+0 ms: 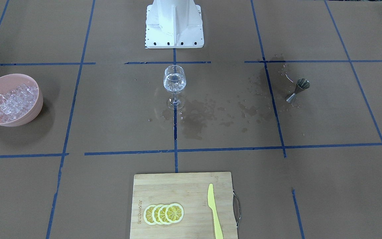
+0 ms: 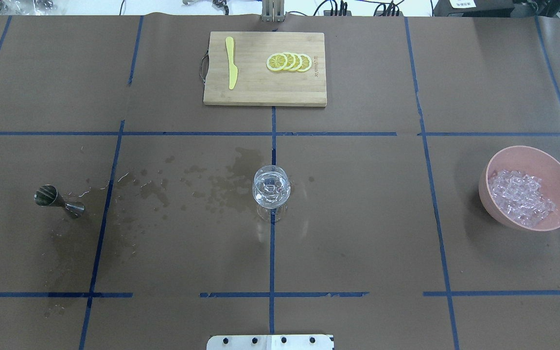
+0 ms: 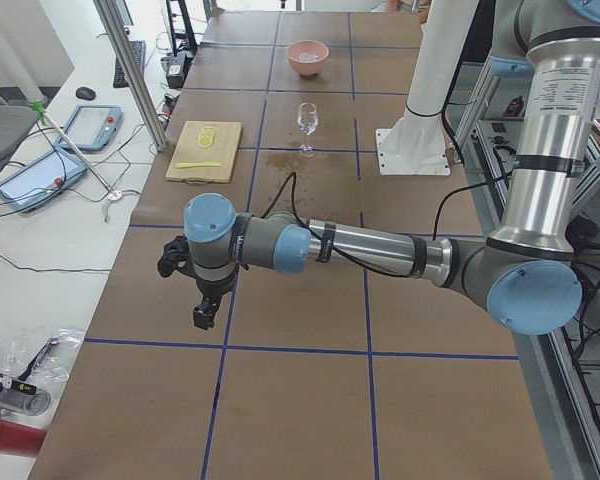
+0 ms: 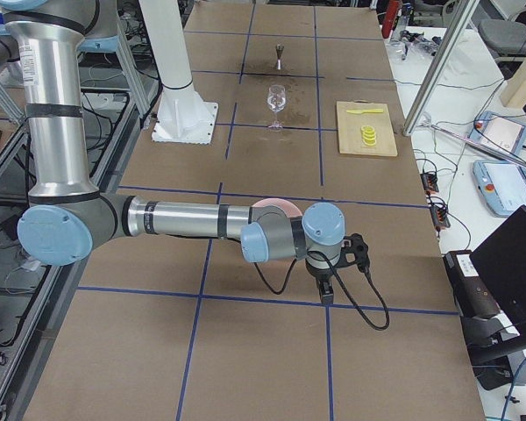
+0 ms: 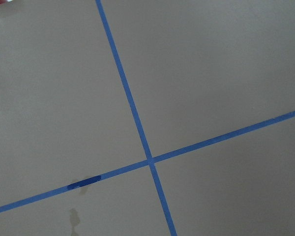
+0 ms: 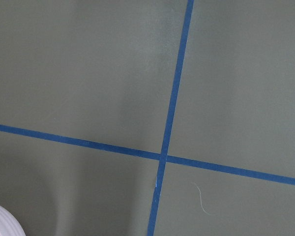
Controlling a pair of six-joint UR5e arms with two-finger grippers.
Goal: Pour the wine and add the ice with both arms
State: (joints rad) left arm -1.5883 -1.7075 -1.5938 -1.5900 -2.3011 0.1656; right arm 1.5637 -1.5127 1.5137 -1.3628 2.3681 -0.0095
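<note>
Two black end effectors hang over the opposite ends of the worktop [image 2: 358,233], the left end effector [image 3: 202,312] and the right end effector [image 4: 326,291]. Only the side views show them, so I cannot tell whether they stand wide or narrow. The clear stemmed wine glass [image 2: 271,190] stands upright well apart from both, about midway between them, and it holds already the colourless wine [image 1: 174,87] and some cubes. The pink round bowl [image 2: 491,206] with the glassy ice cubes [image 2: 520,197] lies inward from the right end effector, which is the nearer one to it. The small steel jigger [image 2: 59,202] stands upright inward from the left end effector. I judge that any further ice would fall to the right end effector.
</note>
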